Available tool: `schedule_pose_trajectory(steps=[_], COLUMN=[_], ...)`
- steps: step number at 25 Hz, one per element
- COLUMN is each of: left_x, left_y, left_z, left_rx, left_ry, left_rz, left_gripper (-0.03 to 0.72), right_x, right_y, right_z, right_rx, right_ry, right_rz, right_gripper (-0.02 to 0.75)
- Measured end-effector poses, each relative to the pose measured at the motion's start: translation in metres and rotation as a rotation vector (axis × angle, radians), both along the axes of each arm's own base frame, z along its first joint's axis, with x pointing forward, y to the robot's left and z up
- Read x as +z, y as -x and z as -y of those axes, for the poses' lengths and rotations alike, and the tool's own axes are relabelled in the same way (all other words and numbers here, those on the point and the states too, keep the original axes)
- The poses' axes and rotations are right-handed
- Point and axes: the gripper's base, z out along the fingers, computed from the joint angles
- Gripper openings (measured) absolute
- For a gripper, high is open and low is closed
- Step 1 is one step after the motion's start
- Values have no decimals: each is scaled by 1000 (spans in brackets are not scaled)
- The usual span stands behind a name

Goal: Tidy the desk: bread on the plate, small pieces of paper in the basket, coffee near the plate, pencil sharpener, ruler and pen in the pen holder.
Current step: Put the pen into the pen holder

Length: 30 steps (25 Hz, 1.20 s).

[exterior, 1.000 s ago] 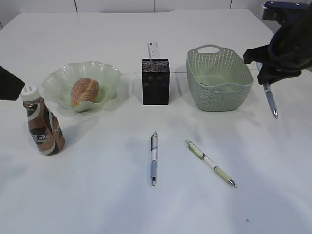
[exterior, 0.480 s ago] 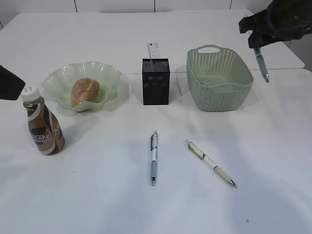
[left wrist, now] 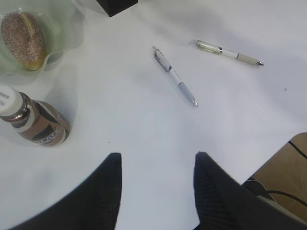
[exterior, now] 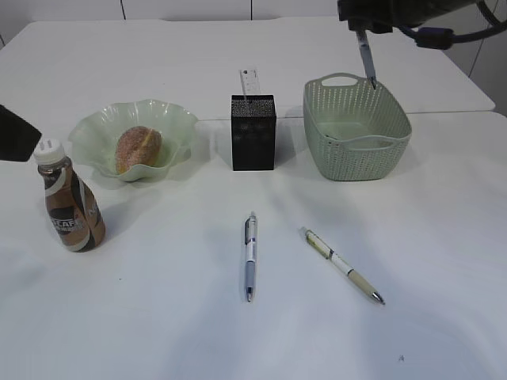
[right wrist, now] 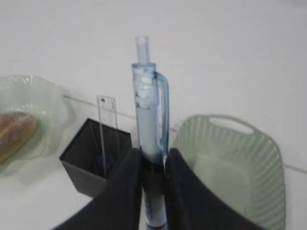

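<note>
My right gripper (exterior: 363, 24) is shut on a blue pen (exterior: 367, 55) and holds it upright above the back of the green basket (exterior: 356, 138); in the right wrist view the pen (right wrist: 147, 120) sits between the jaws (right wrist: 152, 158). The black pen holder (exterior: 253, 132) holds a clear ruler (exterior: 249, 81). Bread (exterior: 138, 148) lies on the green plate (exterior: 170, 119). The coffee bottle (exterior: 70, 202) stands left of the plate. Two pens, blue-white (exterior: 250, 255) and green-white (exterior: 342, 265), lie on the table. My left gripper (left wrist: 156, 160) is open and empty.
The white table has a seam behind the pen holder. In the left wrist view, the table's edge and a wooden floor with cables (left wrist: 288, 167) show at the lower right. No paper pieces or sharpener are in view.
My right gripper has risen and moved left with the blue pen, from beside the basket's right side to above its back rim. Nothing else moved.
</note>
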Motion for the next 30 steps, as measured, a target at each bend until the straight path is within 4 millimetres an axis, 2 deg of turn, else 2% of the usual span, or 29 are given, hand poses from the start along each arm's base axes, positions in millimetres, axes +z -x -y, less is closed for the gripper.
schedule_pose_trajectory(steps=[4, 8, 11, 14, 23, 24, 28, 29, 30], left_x=[0, 0, 0, 0, 3, 3, 4, 4, 4], left_y=[0, 0, 0, 0, -2, -3, -4, -4, -4], left_z=[0, 0, 0, 0, 1, 2, 2, 2, 2], left_rx=[0, 0, 0, 0, 2, 2, 3, 4, 4], left_ry=[1, 2, 3, 3, 23, 25, 34, 34, 35], left_rz=[2, 3, 5, 5, 34, 38, 54, 59, 60], left_gripper=[340, 340, 340, 340, 340, 340, 340, 340, 340], right_x=[3, -11, -33, -45, -57, -62, -83, -83, -94], right_y=[-5, -16, -28, -36, -41, -41, -47, -47, -51], right_z=[-18, -33, -49, -57, -79, -88, -95, -95, -96], right_rx=[14, 19, 1, -32, -62, -65, -83, -83, -88], right_ry=[-17, -25, -72, -120, -187, -205, -236, -236, -253], right_rz=[114, 161, 189, 217, 316, 345, 352, 352, 354], right_gripper=[113, 113, 113, 113, 113, 113, 113, 113, 113])
